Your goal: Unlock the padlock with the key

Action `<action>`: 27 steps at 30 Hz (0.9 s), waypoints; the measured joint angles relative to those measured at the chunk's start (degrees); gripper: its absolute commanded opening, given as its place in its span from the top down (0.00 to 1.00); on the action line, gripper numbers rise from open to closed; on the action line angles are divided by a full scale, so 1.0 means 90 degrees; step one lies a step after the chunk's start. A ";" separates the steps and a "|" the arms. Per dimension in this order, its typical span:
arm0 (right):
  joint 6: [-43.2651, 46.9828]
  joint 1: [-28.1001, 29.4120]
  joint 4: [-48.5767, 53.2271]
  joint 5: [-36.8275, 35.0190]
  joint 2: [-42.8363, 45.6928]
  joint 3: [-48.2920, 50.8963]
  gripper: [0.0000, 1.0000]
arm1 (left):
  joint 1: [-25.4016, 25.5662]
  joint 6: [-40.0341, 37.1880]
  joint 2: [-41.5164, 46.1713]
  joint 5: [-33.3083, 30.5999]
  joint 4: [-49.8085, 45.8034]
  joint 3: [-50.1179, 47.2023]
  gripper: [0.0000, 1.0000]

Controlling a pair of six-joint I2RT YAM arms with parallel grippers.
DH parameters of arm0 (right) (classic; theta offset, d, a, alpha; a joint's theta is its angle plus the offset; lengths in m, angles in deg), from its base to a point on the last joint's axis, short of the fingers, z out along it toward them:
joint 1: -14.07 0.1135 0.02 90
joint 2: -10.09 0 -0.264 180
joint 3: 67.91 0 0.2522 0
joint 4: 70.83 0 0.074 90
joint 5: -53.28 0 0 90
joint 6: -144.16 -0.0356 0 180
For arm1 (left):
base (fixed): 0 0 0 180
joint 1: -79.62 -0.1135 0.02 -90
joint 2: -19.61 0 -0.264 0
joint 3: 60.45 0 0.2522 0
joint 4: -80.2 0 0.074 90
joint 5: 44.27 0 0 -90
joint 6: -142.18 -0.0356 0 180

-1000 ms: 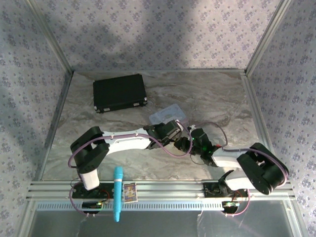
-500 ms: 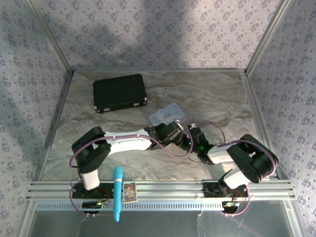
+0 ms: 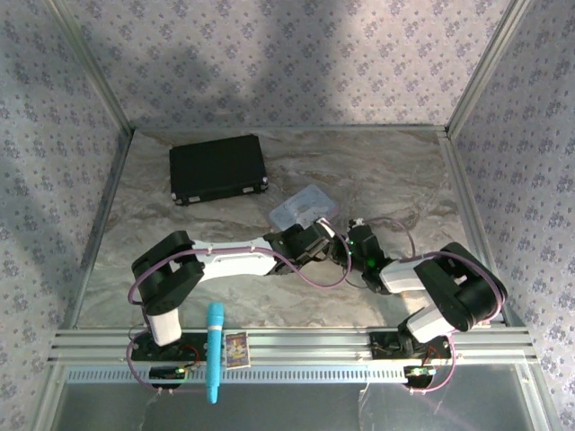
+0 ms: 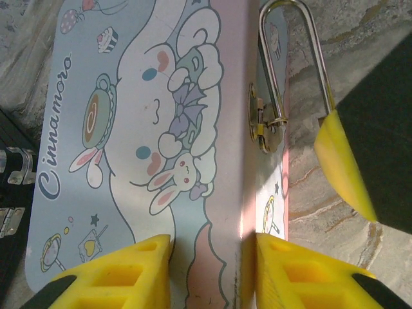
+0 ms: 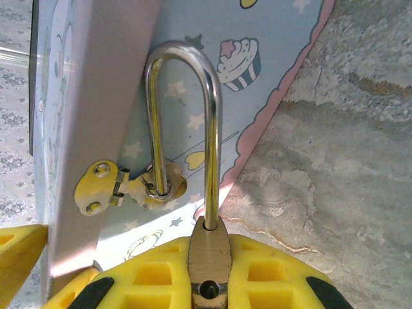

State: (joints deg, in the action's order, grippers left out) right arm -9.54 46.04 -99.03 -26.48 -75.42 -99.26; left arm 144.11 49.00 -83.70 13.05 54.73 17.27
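A pastel cartoon tin (image 4: 148,129) lies on the marble table, and my left gripper (image 4: 212,243) is shut on its near edge. The brass padlock (image 5: 209,248) sits between the yellow pads of my right gripper (image 5: 209,256), which is shut on it. Its steel shackle (image 5: 183,51) has one leg in the body. The other leg is free of the body and passes through the ring of the tin's gold hasp (image 5: 158,187). In the top view both grippers meet beside the tin (image 3: 301,208). The key is hidden.
A black case (image 3: 218,168) lies at the back left. A blue pen-shaped stick (image 3: 215,352) and a small card (image 3: 235,348) rest on the front rail. Patterned walls and metal posts close in the table on three sides.
My right gripper has moved away from the base, closer to the tin, and its elbow has folded in. The left arm has barely shifted.
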 measured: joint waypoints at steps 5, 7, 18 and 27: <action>-0.0041 -0.0437 0.0073 0.0289 0.0000 -0.0104 1.00 | 0.0012 0.0051 0.0002 -0.0044 0.0114 -0.0053 0.69; 0.0034 -0.0578 0.0367 0.0444 -0.0024 -0.0311 1.00 | 0.0015 0.0112 0.0000 -0.0073 0.0163 -0.0070 0.69; 0.0282 -0.0962 -0.0129 0.1685 -0.1103 -0.0556 1.00 | 0.0007 0.0488 0.0000 -0.0168 0.0204 -0.0085 0.69; 0.1399 -0.1270 0.1778 0.2176 -0.0874 -0.1195 1.00 | -0.0148 0.0743 0.0002 -0.0114 0.0102 0.0005 0.54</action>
State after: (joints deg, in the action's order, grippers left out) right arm 3.04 34.61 -83.03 -6.89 -83.29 -110.01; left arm 142.78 55.69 -83.68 12.02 55.65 17.32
